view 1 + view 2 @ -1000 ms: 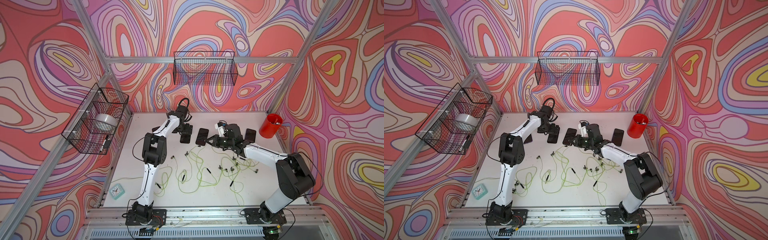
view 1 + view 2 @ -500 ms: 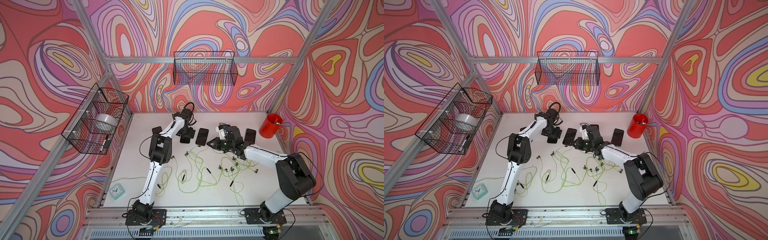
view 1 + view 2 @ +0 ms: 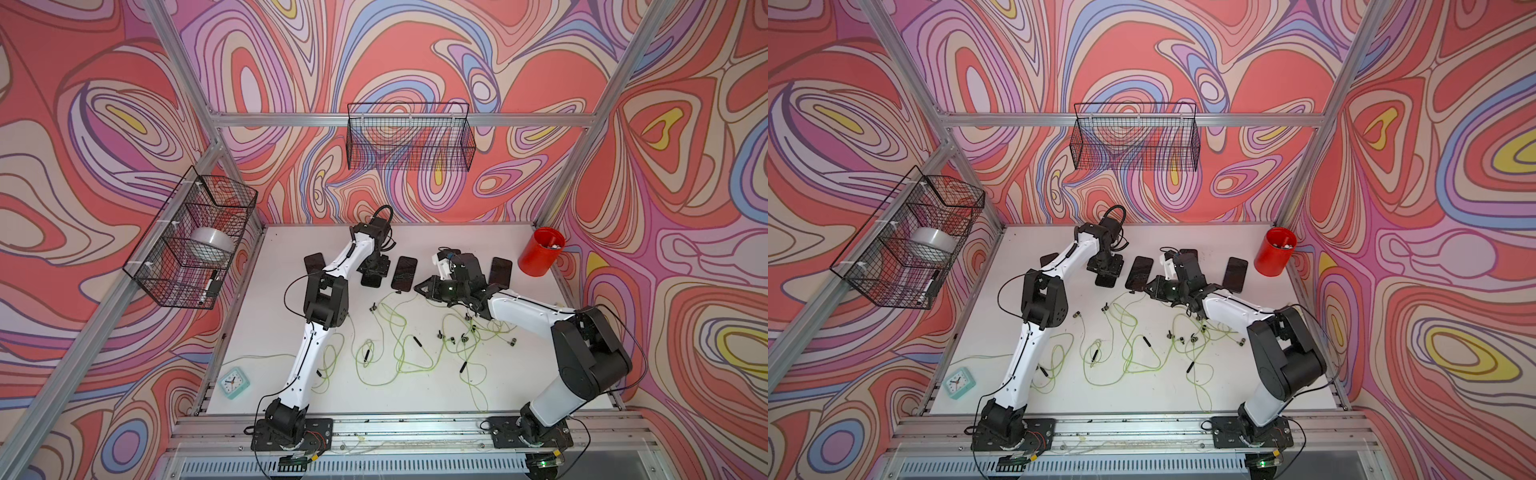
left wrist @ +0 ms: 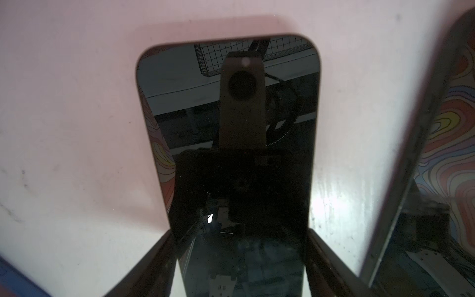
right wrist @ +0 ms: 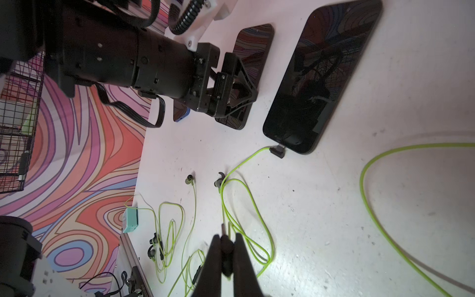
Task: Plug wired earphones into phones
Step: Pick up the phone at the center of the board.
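Observation:
Several black phones lie in a row at the back of the white table. My left gripper (image 3: 372,272) points down over one phone (image 4: 231,128); its fingers (image 4: 164,257) stand against both long edges of it. The neighbouring phone (image 3: 404,272) (image 5: 321,77) has a dark plug (image 5: 278,151) in its near end, with a yellow-green earphone cable (image 5: 246,159) running off it. My right gripper (image 3: 420,286) (image 5: 227,239) hovers just in front of that phone, shut on another small dark plug whose metal tip sticks out. More wired earphones (image 3: 399,345) lie tangled mid-table. Further phones (image 3: 500,272) (image 3: 313,262) lie to the sides.
A red cup (image 3: 540,251) stands at the back right corner. A small teal clock (image 3: 235,382) sits at the front left edge. A wire basket (image 3: 189,241) holding a tape roll hangs on the left wall, and another basket (image 3: 409,137) on the back wall.
The left arm's elbow has swung to the right and its jaws have narrowed onto the phone under them. The right arm has come down a little with its plug.

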